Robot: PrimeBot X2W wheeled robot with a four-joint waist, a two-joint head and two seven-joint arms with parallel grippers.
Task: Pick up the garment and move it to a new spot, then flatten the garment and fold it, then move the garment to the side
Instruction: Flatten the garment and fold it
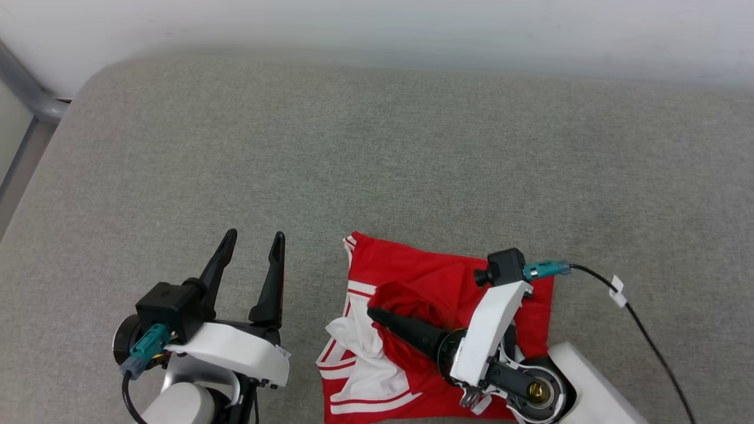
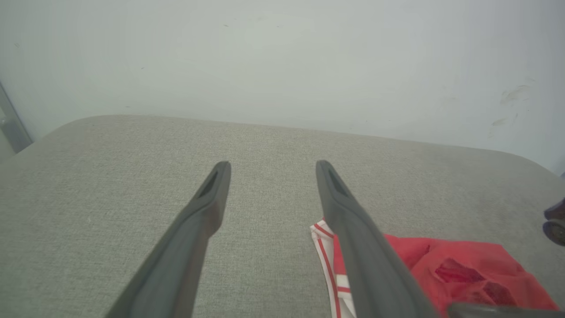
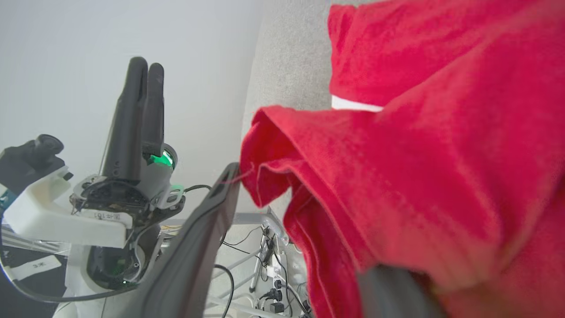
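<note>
The garment point(image 1: 424, 277) is a red shirt with white, red-striped trim, lying crumpled on the grey padded surface point(image 1: 377, 147) at the lower middle. My right gripper point(image 1: 380, 319) lies over it, pointing left. One dark finger point(image 3: 198, 247) stands bare while a red fold of the garment point(image 3: 441, 154) drapes over the other, and the jaws stand wide apart, so it is open. My left gripper point(image 1: 256, 235) is open to the left of the shirt, above bare surface, with nothing between its fingers. In the left wrist view, the left gripper point(image 2: 272, 165) has the garment point(image 2: 463, 265) at its lower right.
A pale wall point(image 1: 412, 29) runs along the surface's far edge. A grey metal frame point(image 1: 29, 100) stands past the rounded left corner. A black cable point(image 1: 648, 335) trails from the right wrist across the surface at the right.
</note>
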